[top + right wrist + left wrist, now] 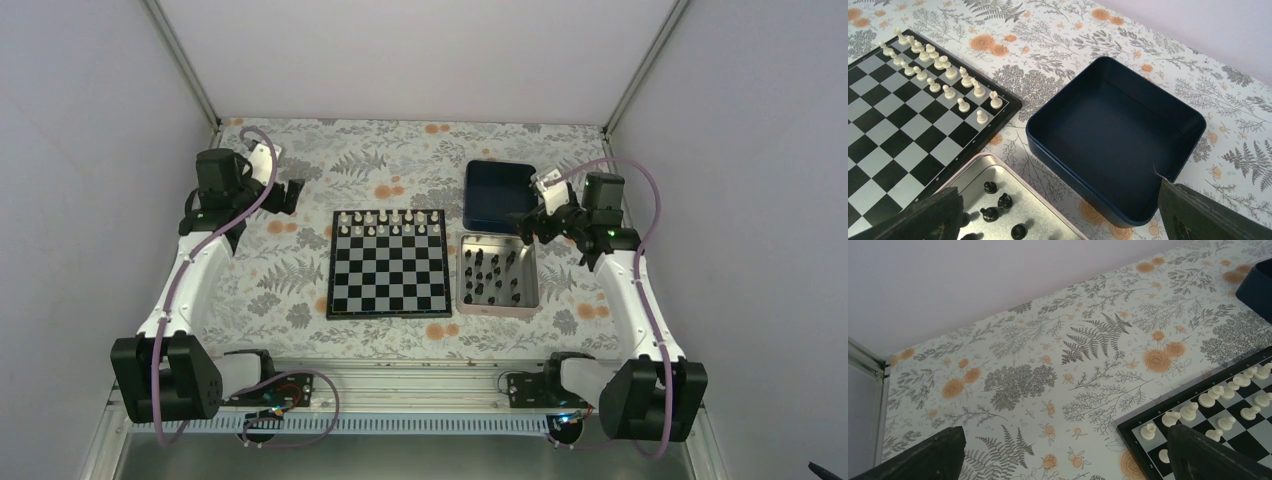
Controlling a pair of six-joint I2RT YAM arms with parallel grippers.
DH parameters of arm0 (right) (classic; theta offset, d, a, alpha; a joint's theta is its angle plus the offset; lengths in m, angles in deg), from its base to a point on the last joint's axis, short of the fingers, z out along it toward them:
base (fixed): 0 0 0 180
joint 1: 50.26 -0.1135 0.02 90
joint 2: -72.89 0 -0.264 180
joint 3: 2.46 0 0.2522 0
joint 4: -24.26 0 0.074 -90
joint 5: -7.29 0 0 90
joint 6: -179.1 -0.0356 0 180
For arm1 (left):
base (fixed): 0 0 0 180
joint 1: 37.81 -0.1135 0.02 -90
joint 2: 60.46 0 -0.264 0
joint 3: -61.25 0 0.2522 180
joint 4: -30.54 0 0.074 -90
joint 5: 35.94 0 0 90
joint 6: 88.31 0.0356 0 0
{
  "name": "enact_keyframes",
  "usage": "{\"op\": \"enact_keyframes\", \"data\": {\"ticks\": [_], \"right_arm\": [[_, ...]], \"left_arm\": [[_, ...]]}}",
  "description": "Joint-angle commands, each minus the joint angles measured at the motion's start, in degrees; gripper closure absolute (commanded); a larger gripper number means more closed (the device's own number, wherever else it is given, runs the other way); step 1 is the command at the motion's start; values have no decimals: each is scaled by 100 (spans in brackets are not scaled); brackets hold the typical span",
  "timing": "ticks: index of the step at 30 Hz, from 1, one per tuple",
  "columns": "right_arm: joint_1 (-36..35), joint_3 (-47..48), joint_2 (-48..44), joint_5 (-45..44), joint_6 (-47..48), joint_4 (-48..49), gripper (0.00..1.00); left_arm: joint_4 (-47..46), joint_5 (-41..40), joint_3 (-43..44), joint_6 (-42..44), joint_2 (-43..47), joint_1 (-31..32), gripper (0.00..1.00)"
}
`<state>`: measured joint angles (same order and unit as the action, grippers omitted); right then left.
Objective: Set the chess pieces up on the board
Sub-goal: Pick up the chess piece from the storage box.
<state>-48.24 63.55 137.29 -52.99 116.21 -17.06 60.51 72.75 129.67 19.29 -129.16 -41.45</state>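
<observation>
Left tool [1065,460], right tool [1063,220] gaping empty, chess pieces [495,275] in tray [497,312], perhaps some toppled, blurry

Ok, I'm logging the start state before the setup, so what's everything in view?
tablecloth: one, grey-and-orange floral, under everything.
board: one, black and silvery-white, middle of the tablecloth.
white pieces: two rows, white, board's far edge.
chess pieces: many, black, in the silver tray.
silver tray: one, silver, right of the board.
blue tray: one, dark blue, behind the silver tray.
left gripper: one, black, open, beyond the board's far-left corner.
right gripper: one, black, open, beside the trays' right edges.
</observation>
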Motion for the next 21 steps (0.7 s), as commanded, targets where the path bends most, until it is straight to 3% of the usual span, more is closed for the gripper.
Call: {"op": "enact_keyframes", "data": {"ticks": [1, 11, 21], "right_arm": [[68, 172, -177, -21, 255, -249, 0], [80, 152, -181, -166, 445, -630, 2], [50, 97, 348, -611, 624, -1360, 47]], "left_arm": [[161, 59, 227, 207, 47, -26, 0], [163, 271, 213, 317, 239, -31, 0], [125, 234, 196, 306, 132, -32, 0]]}}
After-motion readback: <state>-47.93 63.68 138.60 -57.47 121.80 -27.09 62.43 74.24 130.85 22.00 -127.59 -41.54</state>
